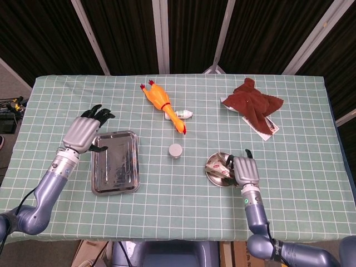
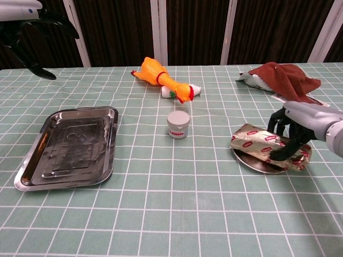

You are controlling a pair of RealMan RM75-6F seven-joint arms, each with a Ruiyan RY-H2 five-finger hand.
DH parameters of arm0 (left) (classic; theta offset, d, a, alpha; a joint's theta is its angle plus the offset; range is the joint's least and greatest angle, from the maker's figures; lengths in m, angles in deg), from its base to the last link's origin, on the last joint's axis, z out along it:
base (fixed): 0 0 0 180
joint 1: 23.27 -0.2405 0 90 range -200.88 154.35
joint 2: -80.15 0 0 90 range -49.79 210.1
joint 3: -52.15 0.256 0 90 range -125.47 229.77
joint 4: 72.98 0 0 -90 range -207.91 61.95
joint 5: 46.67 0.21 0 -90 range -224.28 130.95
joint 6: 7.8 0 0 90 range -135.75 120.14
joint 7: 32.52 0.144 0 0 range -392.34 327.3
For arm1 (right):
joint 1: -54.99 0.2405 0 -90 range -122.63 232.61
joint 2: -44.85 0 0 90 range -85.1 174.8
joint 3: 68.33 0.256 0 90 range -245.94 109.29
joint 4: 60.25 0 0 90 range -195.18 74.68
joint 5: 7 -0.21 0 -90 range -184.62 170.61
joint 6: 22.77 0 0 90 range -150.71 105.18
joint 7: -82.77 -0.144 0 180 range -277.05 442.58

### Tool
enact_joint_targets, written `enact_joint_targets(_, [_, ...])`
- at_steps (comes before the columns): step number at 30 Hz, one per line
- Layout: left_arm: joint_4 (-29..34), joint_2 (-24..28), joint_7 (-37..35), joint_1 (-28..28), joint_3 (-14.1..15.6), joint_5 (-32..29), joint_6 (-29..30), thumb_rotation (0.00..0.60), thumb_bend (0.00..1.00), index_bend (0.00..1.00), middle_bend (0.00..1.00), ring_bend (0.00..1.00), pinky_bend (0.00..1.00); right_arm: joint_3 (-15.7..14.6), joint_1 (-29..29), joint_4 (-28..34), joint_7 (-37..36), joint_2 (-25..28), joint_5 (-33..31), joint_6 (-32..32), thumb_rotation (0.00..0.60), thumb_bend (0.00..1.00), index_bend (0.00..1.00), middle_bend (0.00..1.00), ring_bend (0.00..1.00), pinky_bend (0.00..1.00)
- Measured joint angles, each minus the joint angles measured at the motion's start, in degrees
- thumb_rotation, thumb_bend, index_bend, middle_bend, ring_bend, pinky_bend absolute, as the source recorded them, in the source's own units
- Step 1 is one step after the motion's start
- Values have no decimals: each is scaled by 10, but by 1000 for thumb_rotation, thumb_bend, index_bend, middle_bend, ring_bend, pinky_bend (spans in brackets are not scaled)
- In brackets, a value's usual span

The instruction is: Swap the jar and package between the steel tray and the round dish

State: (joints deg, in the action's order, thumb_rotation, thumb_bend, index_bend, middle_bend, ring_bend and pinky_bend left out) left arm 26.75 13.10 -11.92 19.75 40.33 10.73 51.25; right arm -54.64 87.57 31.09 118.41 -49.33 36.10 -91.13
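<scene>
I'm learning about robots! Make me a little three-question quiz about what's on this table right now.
1. True or false: the steel tray has the jar sitting in it.
2. Which hand is at the package? A) left hand B) right hand C) neither
3. Fill in: the package lies on the round ____.

Key:
1. False. The tray holds nothing; the jar stands on the tablecloth, between the tray and the round dish.
2. B. The right hand has its fingers down on the package; the left hand hovers near the tray's far left corner.
3. dish
</scene>
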Motion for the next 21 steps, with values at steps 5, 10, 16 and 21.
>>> enact_joint_targets(5, [27, 21, 36, -22, 9, 12, 60, 600, 112, 225, 116, 9, 128, -4, 0, -13, -30, -3, 27, 7, 600, 474, 648, 655, 692, 236])
enact_joint_targets(10, [54, 45, 89, -65, 31, 32, 133, 600, 112, 225, 116, 9, 122, -9, -2, -21, -67, -4, 62, 16, 600, 484, 663, 657, 695, 237])
enact_joint_targets(16, [56, 71, 77, -107, 53, 53, 156, 600, 112, 225, 116, 8, 118, -13, -2, 1, -78, 1, 93, 15, 600, 484, 668, 657, 696, 238])
enact_joint_targets(21, [44, 85, 59, -118, 59, 60, 147, 600, 113, 225, 112, 9, 114, -12, 4, 37, -79, 1, 112, 12, 600, 485, 668, 657, 696, 238])
